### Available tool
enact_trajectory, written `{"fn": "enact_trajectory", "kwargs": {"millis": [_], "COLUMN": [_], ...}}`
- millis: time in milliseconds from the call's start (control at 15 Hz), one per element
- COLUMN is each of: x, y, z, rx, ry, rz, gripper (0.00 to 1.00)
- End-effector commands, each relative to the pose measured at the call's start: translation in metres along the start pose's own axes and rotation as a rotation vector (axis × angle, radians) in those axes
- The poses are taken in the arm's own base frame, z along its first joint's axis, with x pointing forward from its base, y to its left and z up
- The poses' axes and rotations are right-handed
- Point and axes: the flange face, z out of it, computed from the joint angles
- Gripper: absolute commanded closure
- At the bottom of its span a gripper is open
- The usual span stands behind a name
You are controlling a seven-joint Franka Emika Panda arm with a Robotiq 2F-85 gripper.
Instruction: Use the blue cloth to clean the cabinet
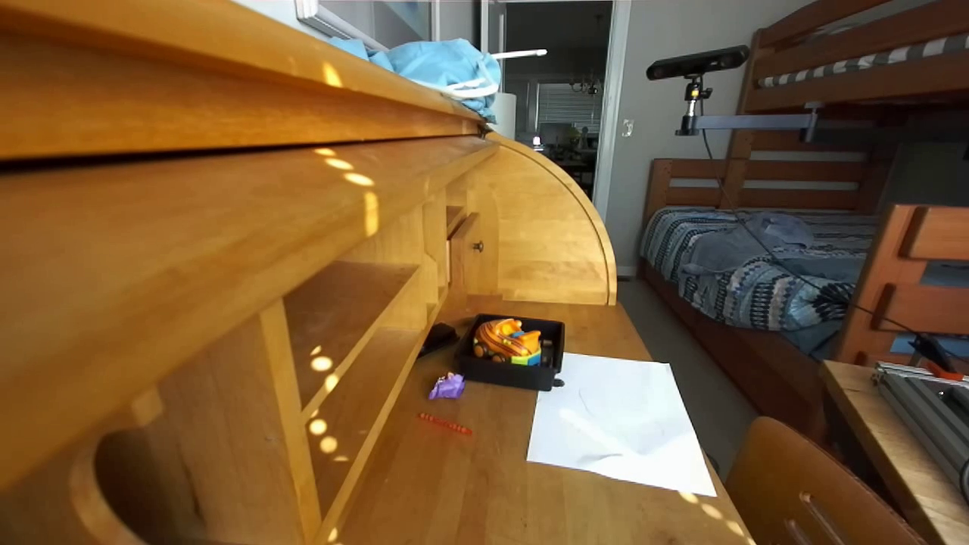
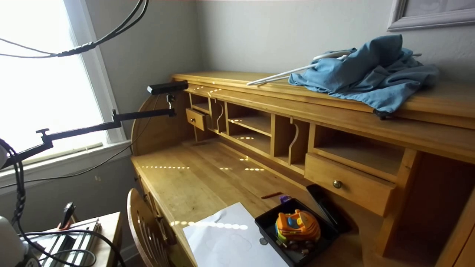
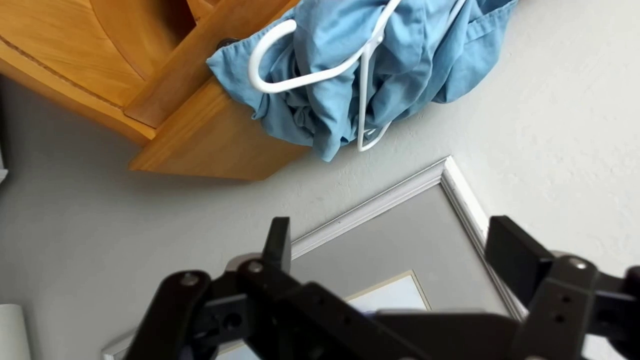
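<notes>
In both exterior views we saw the blue cloth [image 2: 367,76] heaped in loose folds on top of a honey-coloured wooden cabinet [image 2: 274,102], one corner of it drooping over the front edge. A white hanger [image 2: 282,75] was tangled in the folds, part of it poking out past the fabric. In the wrist view we found the black gripper [image 3: 392,245] with its two fingers [image 3: 277,242] spread wide, released, and the cloth lay beyond the fingertips, apart from them. Behind them we could make out a pale picture frame [image 3: 370,212] on the grey wall [image 3: 225,210]. Below the cloth, on the cabinet's desk surface [image 1: 484,484], we noticed a black tray [image 1: 503,375] with an orange toy car [image 1: 503,341] in it. A sheet of white paper [image 1: 628,424] lay just beside the tray; a small purple object [image 1: 447,387] and a thin red stick [image 1: 445,423] lay near it too. A wooden chair [image 1: 810,477] stood at the front of the desk surface, and across the room we saw a wooden bed [image 1: 734,348] with blue-and-white patterned bedding [image 1: 787,306].
</notes>
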Motion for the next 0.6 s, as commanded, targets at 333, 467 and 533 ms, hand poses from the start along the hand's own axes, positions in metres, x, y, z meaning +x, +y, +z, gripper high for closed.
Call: {"fn": "enact_trajectory", "kwargs": {"millis": [333, 467, 533], "x": [-0.023, -0.021, -0.019], "y": [-0.052, -0.061, -0.061], "z": [0.103, 0.123, 0.133], "rx": [0.012, 0.011, 0.004], "ry": [-0.071, -0.072, -0.065], "rz": [-0.246, -0.284, -0.298], "gripper": [0.00, 0.00, 0.00]}}
